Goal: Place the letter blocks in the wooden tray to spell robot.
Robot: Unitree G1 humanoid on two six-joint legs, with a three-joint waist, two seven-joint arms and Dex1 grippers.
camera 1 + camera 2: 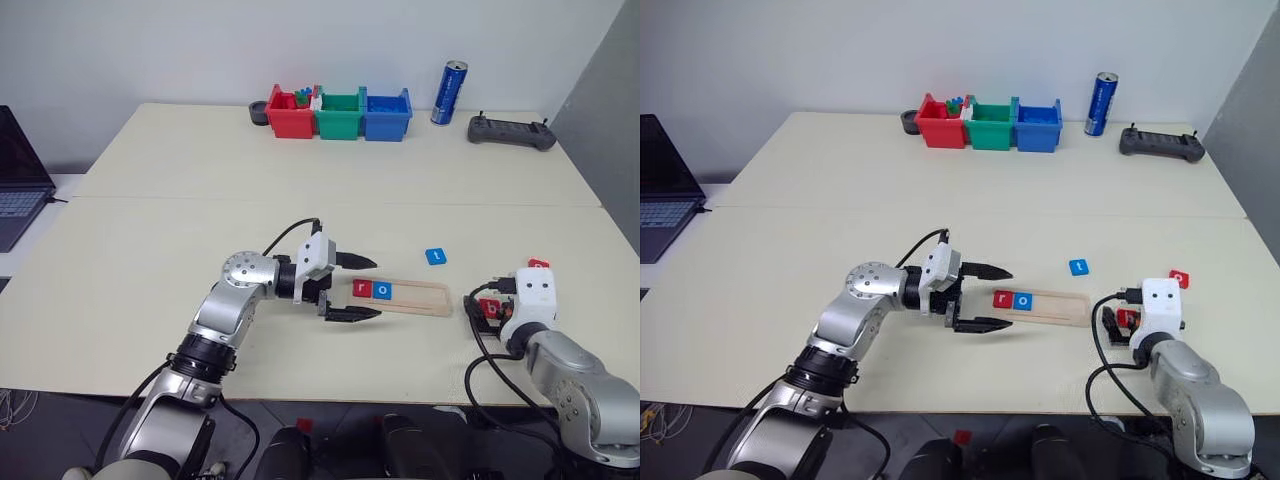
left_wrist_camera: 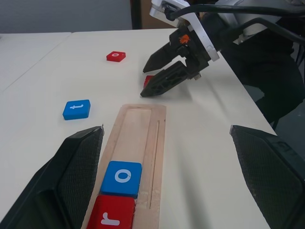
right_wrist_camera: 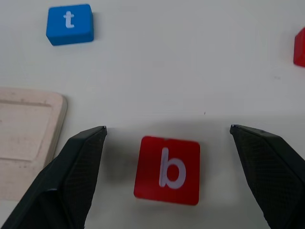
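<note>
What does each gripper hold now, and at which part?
Nothing is held. The right gripper is open, with the red b block lying on the table between its fingers, untouched. The left gripper is open beside the wooden tray.

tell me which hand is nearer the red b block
Right. The right hand is open around the red b block; the left hand sits at the tray's left end.

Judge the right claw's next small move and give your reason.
Probably lower and shut on the red b block: it lies on the table between the open right claw's fingers, and the wooden tray holds only r and o.
</note>
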